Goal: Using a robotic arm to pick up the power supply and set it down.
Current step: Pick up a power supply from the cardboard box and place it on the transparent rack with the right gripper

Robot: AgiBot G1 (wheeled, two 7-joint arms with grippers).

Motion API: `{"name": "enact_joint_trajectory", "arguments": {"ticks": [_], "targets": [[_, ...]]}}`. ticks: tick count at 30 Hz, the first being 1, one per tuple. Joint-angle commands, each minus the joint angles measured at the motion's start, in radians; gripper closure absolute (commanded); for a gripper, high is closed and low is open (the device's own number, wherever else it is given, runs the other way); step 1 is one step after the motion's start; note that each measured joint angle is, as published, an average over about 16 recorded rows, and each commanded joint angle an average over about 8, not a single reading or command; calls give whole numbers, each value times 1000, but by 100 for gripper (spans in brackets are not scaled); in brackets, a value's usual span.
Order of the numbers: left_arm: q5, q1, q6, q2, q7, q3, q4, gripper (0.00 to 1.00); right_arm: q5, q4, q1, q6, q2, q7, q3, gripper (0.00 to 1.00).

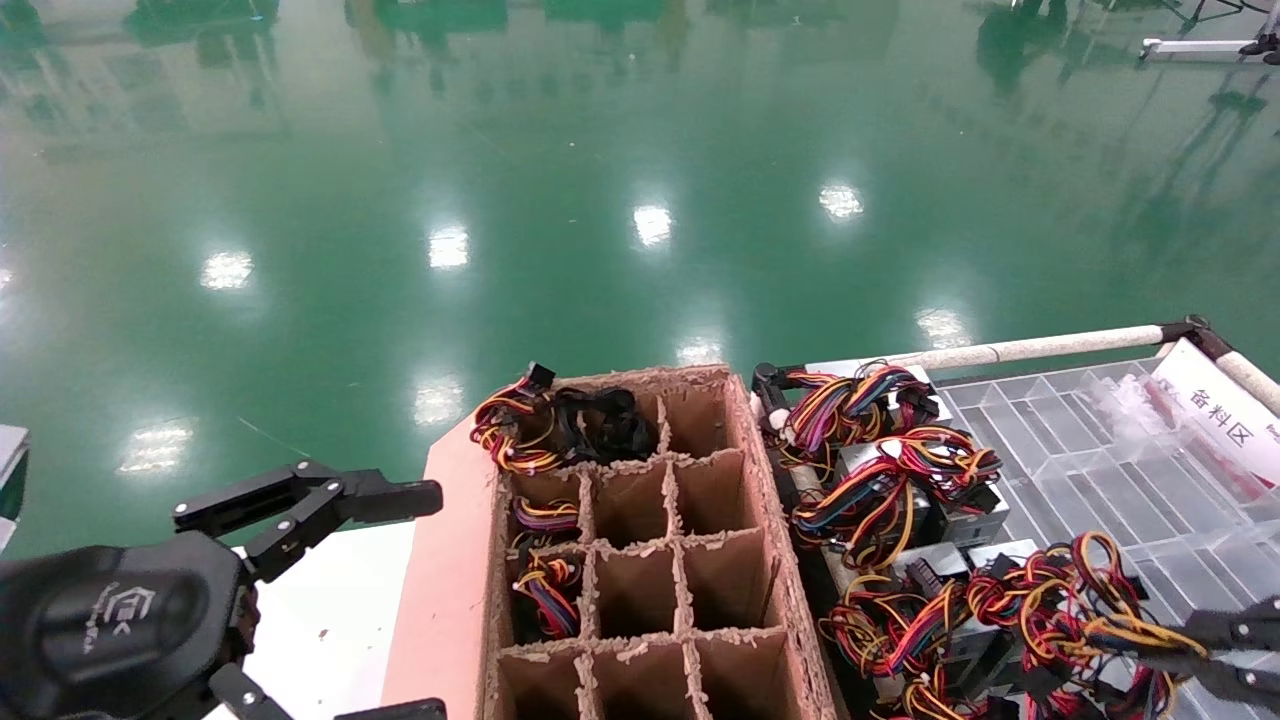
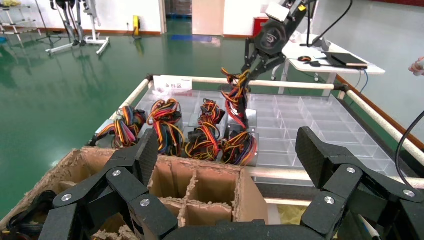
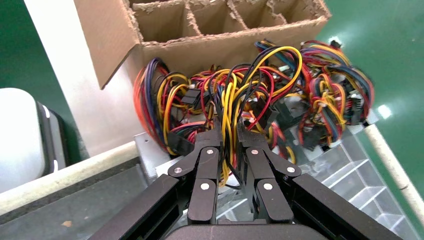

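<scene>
Right wrist view: the right gripper [image 3: 229,137] is seen pinched onto the yellow, red and black wire bundle of the power supply [image 3: 227,100], which appears to sit among like units [image 2: 165,125] on the clear divided tray [image 2: 310,125], just beside the cardboard box [image 1: 640,540]. The left gripper [image 2: 227,155] is held spread wide over the box.

Right gripper [image 3: 228,142] reached down from a raised black wrist, fingers [image 3: 207,150] pinched on a bundle of wires [image 3: 229,105]. Left gripper [image 1: 335,590] sat low and idle, fingers spread wide.
</scene>
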State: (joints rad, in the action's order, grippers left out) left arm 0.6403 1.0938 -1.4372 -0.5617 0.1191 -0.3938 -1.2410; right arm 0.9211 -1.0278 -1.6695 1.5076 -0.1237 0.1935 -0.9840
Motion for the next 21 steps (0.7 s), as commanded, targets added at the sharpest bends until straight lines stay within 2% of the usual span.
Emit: {"name": "enact_joint_trajectory", "arguments": {"ticks": [1,13,21], "targets": [[0,0,0,0,0,0,0,0,-20,13,13,-1,1,16,-4,100],[0,0,0,0,0,0,0,0,-178,155,136,-31,30,154,-61,100],[0,0,0,0,0,0,0,0,-293,285,221,-26,8,268,-97,100]]}}
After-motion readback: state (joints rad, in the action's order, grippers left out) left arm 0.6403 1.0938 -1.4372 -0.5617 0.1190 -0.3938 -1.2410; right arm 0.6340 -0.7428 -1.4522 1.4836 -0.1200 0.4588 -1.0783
